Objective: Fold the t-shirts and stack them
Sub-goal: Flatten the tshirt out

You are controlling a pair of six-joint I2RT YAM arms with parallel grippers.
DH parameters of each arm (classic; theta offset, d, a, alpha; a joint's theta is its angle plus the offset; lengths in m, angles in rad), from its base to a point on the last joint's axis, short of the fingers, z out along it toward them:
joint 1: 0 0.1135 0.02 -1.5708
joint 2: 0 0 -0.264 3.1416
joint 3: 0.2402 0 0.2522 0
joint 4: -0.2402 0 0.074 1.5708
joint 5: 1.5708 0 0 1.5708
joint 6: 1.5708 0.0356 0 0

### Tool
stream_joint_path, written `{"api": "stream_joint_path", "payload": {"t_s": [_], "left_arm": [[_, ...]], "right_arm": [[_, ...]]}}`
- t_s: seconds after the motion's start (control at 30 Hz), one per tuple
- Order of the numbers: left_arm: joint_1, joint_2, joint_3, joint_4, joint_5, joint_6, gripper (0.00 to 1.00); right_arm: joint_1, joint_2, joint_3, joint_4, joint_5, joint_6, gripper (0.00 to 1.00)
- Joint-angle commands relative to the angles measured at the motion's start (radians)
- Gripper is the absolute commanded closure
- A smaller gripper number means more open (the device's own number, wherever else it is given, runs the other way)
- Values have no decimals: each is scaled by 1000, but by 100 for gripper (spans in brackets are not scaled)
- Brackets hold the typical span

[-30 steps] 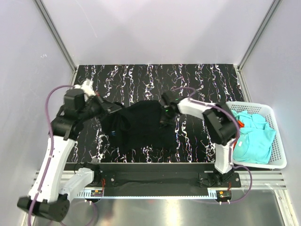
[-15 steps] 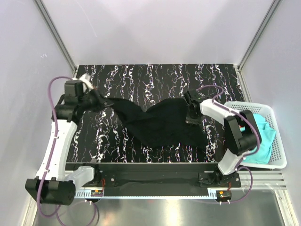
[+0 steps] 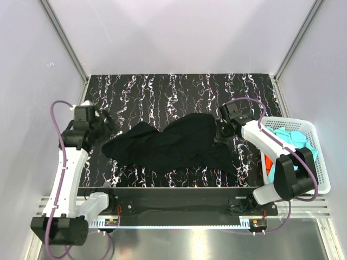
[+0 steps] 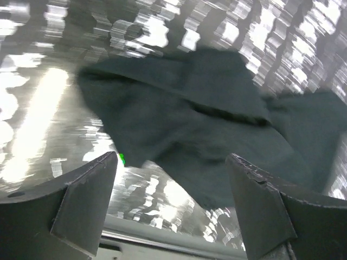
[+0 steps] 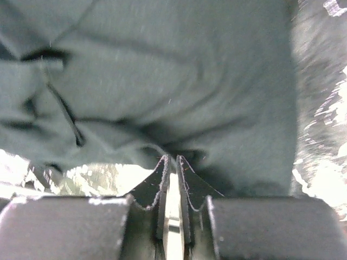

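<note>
Black t-shirt [image 3: 168, 145]: unfolded, left of basket [image 3: 323, 162]; turquoise shirts [image 3: 295, 138] inside basket, nothing stacked. Left gripper [image 4: 172, 160] wide, empty; right gripper [image 5: 172, 160] narrow, hold unclear.

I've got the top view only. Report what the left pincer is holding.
Observer: Nothing. On its wrist camera the left pincer stands wide open. The black shirt lies on the table ahead of it, none of it inside.
Operator: Now the right one.
Observer: On the right pincer the fingers are nearly together, with only a thin slit between them.
Operator: Say whether it grips cloth.
Observer: Cannot tell. A fold of the shirt sits right at the tips, but no cloth shows inside the slit.
</note>
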Motion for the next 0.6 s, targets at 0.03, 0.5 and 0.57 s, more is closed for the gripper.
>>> {"api": "stream_joint_path", "payload": {"t_s": [0.03, 0.5, 0.57], "left_arm": [[-214, 37, -77, 202, 182, -103, 16], [-726, 703, 318, 350, 6, -183, 16], [-748, 761, 373, 322, -53, -213, 15]], "right_arm": [[7, 1, -15, -6, -140, -30, 83], [-13, 24, -32, -6, -177, -32, 69], [-25, 16, -44, -6, -170, -32, 67]]}}
